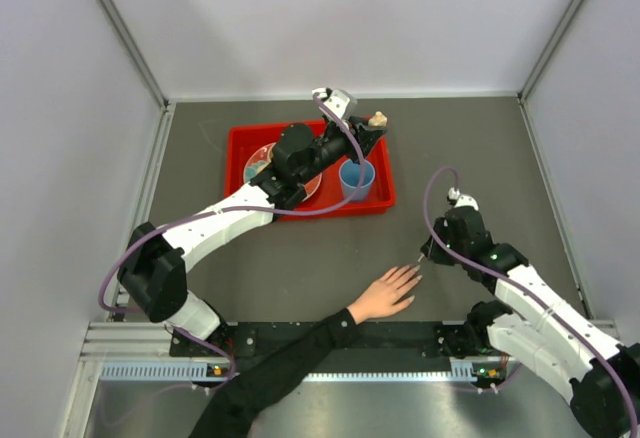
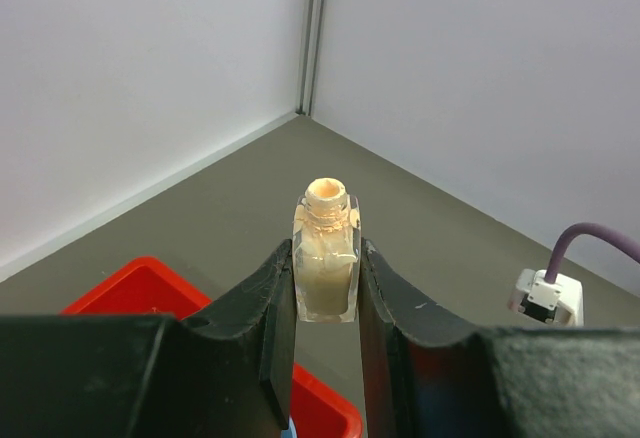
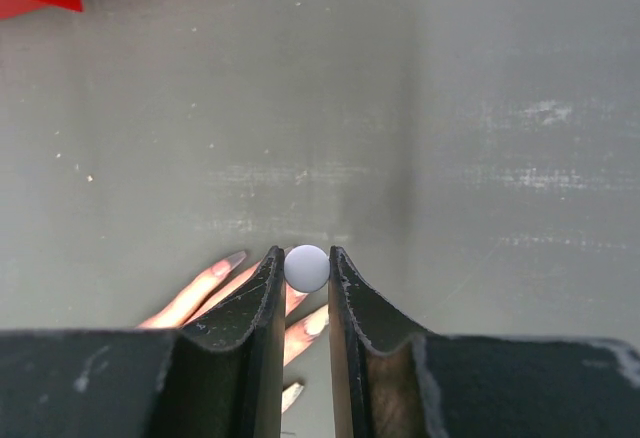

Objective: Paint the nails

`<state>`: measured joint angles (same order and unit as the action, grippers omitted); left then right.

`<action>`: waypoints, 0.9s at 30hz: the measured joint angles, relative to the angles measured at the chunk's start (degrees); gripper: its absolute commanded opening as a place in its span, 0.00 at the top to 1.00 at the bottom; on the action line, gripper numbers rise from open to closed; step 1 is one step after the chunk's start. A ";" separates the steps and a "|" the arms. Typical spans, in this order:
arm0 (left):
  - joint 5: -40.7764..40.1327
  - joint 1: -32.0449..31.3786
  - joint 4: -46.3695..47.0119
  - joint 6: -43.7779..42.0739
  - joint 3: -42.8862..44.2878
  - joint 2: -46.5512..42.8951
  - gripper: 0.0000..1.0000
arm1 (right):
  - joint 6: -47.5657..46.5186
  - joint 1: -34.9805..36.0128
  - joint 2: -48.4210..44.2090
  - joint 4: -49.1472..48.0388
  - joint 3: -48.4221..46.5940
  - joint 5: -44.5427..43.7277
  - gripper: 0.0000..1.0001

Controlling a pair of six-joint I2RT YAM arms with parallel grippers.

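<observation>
While left jaws clamp the bottle (image 2: 326,263) and right jaws the brush (image 3: 307,268), the nails (image 3: 232,258) seem tiny, stiff, slick: bristle contact only.

- Tiny pale fingernails (image 1: 415,276), longish and tapered in the right wrist view (image 3: 232,257), with a faint sheen.
- They tip the spread fingers of a light-skinned hand (image 1: 385,295) with a black sleeve (image 1: 290,363).
- The hand lies flat, palm down, on the grey tabletop (image 1: 300,258); the nails face up and point far-right.

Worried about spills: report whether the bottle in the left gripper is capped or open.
Open: the bottle, clamped upright in the left gripper, shows a bare neck with no cap.
</observation>
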<state>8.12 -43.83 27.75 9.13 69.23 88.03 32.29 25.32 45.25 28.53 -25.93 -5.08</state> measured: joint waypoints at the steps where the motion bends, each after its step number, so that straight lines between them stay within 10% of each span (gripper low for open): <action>1: 0.00 0.00 0.02 0.02 0.00 0.00 1.00 | 0.07 0.00 -0.26 0.02 0.00 0.39 1.00; 27: 0.00 0.15 0.02 0.20 0.00 0.00 1.00 | -1.25 0.00 6.71 -1.29 0.02 6.23 1.00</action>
<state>8.12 -43.68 27.77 9.32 69.23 88.03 31.05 25.32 51.96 27.24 -25.91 1.15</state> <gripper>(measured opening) 0.313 0.178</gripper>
